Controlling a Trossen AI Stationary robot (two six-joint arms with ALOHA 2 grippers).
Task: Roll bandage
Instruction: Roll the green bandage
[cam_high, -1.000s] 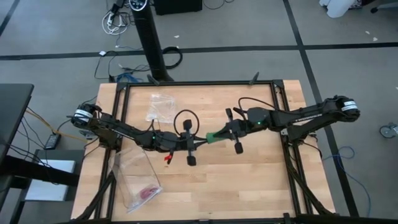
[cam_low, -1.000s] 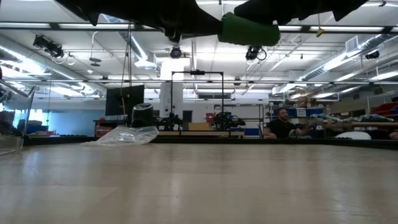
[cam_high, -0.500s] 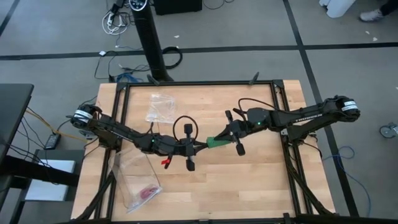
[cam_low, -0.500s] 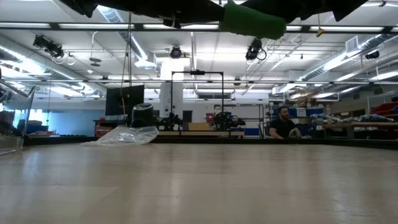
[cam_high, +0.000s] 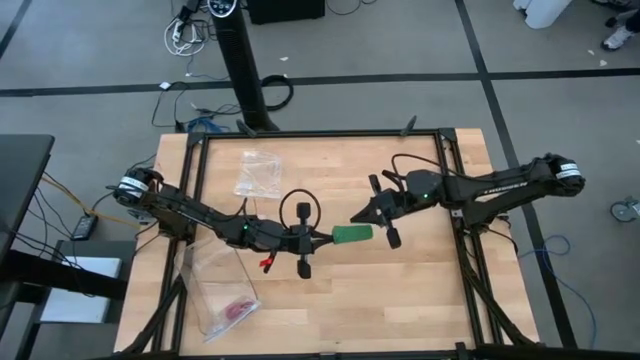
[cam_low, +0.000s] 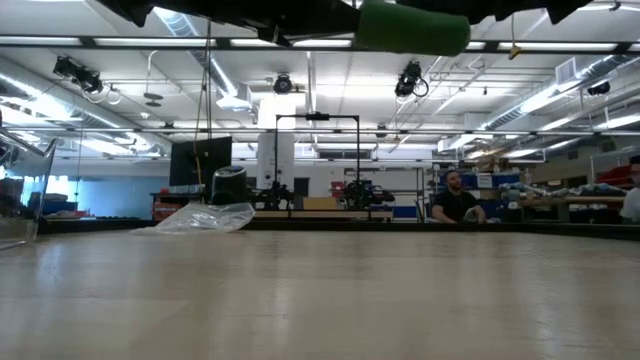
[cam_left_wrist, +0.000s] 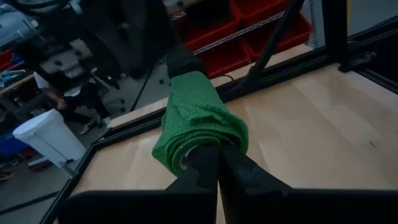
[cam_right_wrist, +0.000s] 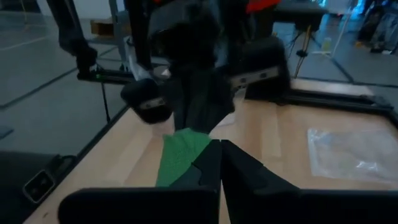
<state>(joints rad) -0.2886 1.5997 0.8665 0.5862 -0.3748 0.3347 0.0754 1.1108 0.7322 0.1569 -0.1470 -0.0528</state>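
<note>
The left gripper (cam_high: 318, 240) is clamping the near end of the bandage (cam_high: 352, 234), its closed fingers (cam_left_wrist: 208, 163) pinching the open mouth of the green roll, which is being held in the air above the middle of the table (cam_high: 400, 290) rather than lying on it. The right gripper (cam_high: 357, 218) is pointing at the roll's far end with its fingers pressed together, just beside or touching the fabric; whether it is actually pinching any of it is not clear. In the low view the bandage (cam_low: 412, 28) is hanging high over the wood as a compact cylinder with no loose tail trailing down. Judging from this, the rolling itself is looking nearly complete and the arms are working on tightening or tidying the ends. The next move is likely calling for one steady grip while the other gripper is tucking the last edge, then lowering the roll onto bare wood, away from the clear bags (cam_high: 258, 170) at the left.
</note>
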